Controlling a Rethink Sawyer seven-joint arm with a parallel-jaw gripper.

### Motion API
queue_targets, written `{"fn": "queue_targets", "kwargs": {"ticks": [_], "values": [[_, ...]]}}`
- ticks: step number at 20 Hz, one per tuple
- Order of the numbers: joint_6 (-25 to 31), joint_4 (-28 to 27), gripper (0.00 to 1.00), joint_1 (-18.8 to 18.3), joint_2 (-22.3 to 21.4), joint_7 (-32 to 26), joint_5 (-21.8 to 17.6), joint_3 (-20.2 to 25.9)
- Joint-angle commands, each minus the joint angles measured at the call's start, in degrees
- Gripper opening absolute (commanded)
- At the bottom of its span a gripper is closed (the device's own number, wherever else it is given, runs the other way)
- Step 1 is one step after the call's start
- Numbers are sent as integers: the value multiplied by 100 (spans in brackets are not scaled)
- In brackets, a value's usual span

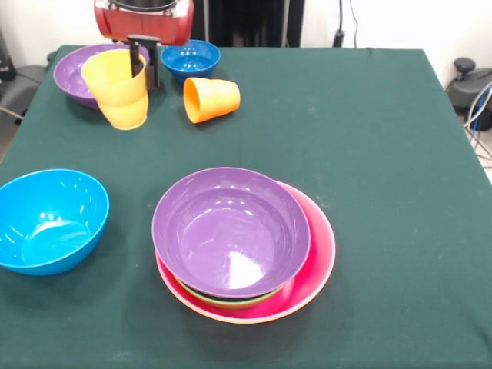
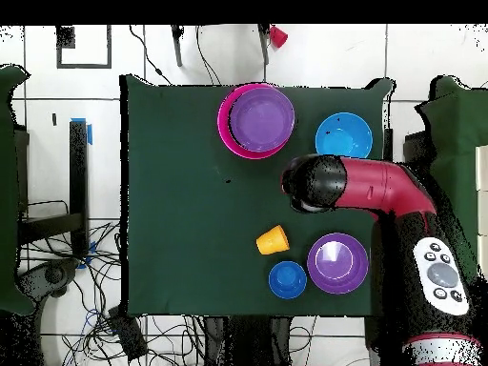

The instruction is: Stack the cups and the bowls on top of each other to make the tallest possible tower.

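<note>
My gripper (image 1: 145, 75) is at the table's far left in the front view. It is shut on the rim of the yellow cup (image 1: 117, 91), one finger inside and one outside, holding it tilted in front of a purple bowl (image 1: 75, 71). The orange cup (image 1: 211, 98) lies on its side nearby, and also shows in the overhead view (image 2: 273, 240). The small dark-blue bowl (image 1: 191, 60) stands behind it. The tower (image 1: 231, 231) is a purple bowl nested on a green bowl (image 1: 231, 301) in the large pink bowl (image 1: 321, 250). The light blue bowl (image 1: 50, 219) stands alone at the left. Overhead, the arm (image 2: 362, 186) hides the yellow cup.
The overhead view shows the tower (image 2: 255, 120) and the light blue bowl (image 2: 343, 135) at the far edge, and the dark-blue bowl (image 2: 288, 279) and purple bowl (image 2: 337, 262) near the robot's base. Cables lie on the floor around the green table (image 1: 369, 154).
</note>
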Motion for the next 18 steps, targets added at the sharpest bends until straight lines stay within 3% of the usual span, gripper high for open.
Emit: {"fn": "queue_targets", "kwargs": {"ticks": [1, 4, 10, 18], "values": [[793, -797, 0, 496, 216, 425, -35, -12], [900, -1143, 0, 598, 414, 375, -180, -102], [1462, -2006, 0, 1021, 822, 1012, -8, -322], [1691, -3114, 0, 1321, 1592, 1109, 277, -327]]}}
